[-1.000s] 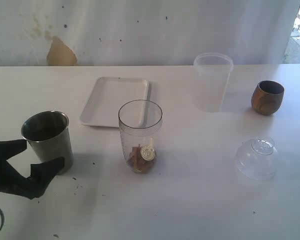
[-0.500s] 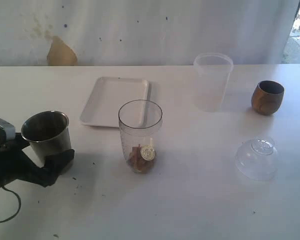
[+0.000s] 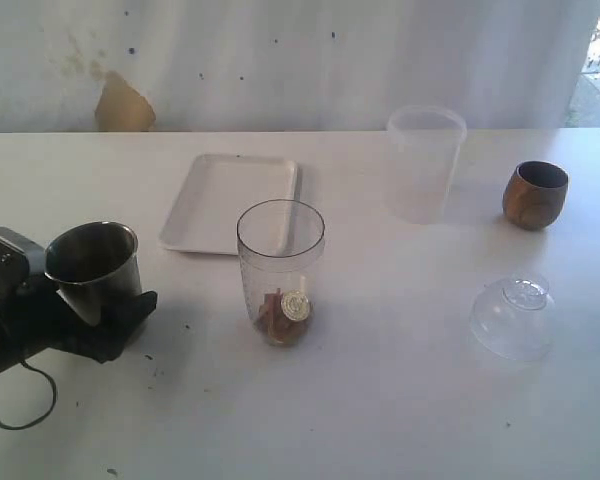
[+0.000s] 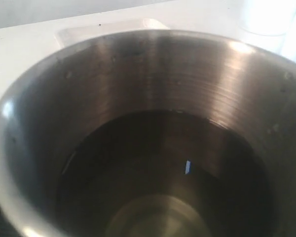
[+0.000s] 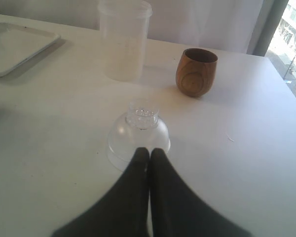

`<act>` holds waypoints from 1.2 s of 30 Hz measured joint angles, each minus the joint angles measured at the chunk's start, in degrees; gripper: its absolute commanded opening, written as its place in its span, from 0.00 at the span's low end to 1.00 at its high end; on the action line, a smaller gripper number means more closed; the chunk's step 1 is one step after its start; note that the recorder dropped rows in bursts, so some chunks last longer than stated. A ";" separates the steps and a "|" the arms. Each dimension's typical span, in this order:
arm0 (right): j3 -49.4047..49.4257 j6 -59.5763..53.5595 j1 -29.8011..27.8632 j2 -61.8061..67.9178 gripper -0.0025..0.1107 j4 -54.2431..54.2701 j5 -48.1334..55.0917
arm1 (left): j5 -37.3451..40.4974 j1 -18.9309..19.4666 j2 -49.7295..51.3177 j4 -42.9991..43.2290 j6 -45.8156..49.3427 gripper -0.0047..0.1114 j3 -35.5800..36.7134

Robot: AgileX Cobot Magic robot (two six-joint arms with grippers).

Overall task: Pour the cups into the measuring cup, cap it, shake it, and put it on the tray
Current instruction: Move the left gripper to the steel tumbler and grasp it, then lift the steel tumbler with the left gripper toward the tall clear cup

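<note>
The steel tumbler (image 3: 92,262) stands at the left of the table, and my left gripper (image 3: 85,300) is open with a dark finger on either side of its lower half. In the left wrist view the tumbler's (image 4: 148,123) dark inside fills the frame and hides the jaws. The clear measuring cup (image 3: 280,270) stands mid-table with brown bits at its bottom. The wooden cup (image 3: 535,195) (image 5: 196,71) is upright at the far right. The white tray (image 3: 230,200) lies behind the measuring cup. My right gripper (image 5: 149,152) is shut and empty, well short of the clear dome lid (image 5: 138,136).
A frosted plastic container (image 3: 425,165) (image 5: 124,39) stands at the back, left of the wooden cup. The dome lid (image 3: 513,318) rests on the table at the right front. A cable (image 3: 20,400) trails from the left arm near the front left edge.
My left gripper has moved in from the front left, and its open fingers now flank the steel tumbler. The tumbler has barely shifted. Nothing else moved.
</note>
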 measured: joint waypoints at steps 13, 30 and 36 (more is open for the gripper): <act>0.00 0.00 0.00 0.00 0.02 0.00 0.00 | -0.14 0.00 0.09 1.89 1.53 0.04 -0.22; 0.00 0.00 0.00 0.00 0.02 0.04 0.00 | 3.04 0.00 -6.30 5.96 -4.09 0.04 -2.26; 0.00 0.00 0.00 0.00 0.02 0.04 0.09 | 3.04 -0.84 -9.82 6.06 -11.45 0.04 -9.23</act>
